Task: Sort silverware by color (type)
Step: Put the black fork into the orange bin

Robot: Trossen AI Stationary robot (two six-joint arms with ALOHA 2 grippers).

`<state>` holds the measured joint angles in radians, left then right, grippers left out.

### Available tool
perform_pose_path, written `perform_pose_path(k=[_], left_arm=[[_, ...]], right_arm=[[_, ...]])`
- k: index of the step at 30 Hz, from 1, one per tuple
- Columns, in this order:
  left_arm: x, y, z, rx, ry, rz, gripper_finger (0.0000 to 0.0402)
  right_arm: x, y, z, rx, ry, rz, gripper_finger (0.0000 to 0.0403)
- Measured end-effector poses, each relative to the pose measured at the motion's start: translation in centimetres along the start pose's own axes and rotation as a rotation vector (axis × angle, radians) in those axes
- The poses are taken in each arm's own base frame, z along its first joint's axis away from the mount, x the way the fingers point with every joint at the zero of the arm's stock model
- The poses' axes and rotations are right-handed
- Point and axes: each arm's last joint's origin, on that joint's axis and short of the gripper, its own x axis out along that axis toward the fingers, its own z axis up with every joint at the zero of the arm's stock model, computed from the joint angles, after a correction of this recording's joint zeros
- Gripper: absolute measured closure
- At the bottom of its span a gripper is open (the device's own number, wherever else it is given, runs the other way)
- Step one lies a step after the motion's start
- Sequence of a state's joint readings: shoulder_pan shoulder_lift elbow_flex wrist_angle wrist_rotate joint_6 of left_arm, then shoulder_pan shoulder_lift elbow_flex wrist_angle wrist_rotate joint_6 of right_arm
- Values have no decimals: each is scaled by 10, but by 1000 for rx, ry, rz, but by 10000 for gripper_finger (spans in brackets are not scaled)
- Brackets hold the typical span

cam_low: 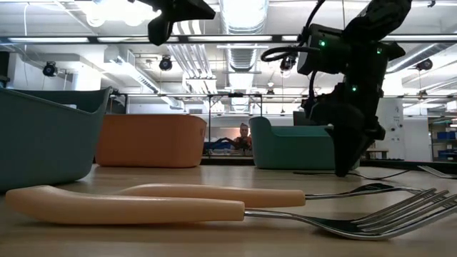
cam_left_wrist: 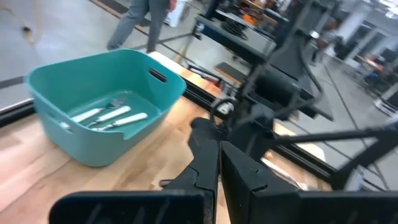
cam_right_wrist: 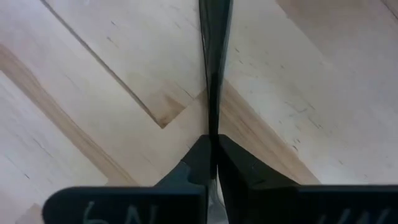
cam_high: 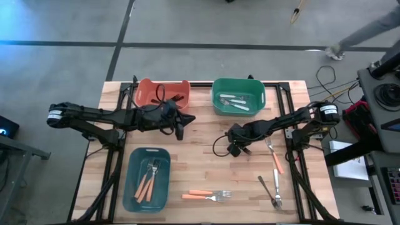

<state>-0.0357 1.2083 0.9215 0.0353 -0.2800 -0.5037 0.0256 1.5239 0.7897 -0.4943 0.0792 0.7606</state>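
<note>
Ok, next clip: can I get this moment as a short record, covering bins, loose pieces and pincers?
left pincer: shut, empty, raised beside the orange bin
right pincer: shut, down at mid-table on a thin dark strip, perhaps a black utensil edge-on
green bin: white-handled utensils
blue tray: orange-handled forks
loose near front edge: two orange-handled forks
loose on right side: orange-handled piece, white-handled utensil, dark-handled utensil

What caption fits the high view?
Right gripper down at mid-table, shut; left gripper shut beside the orange bin.
</note>
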Motion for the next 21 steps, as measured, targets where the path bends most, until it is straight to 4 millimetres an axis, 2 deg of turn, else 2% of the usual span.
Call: perform_pose_path(k=[6,9,15,21], left_arm=[[0,-1,0,79,14,-34,401],[0,-2,1,117,3,-39,389],[-1,-9,10,130,-74,-168,329],[-2,-14,17,115,-136,-227,251]], right_arm=[[-42,1,5,14,-133,152,393],[-61,1,8,26,-213,226,393],[-110,7,19,11,-499,481,394],[-158,14,32,-89,-889,697,394]])
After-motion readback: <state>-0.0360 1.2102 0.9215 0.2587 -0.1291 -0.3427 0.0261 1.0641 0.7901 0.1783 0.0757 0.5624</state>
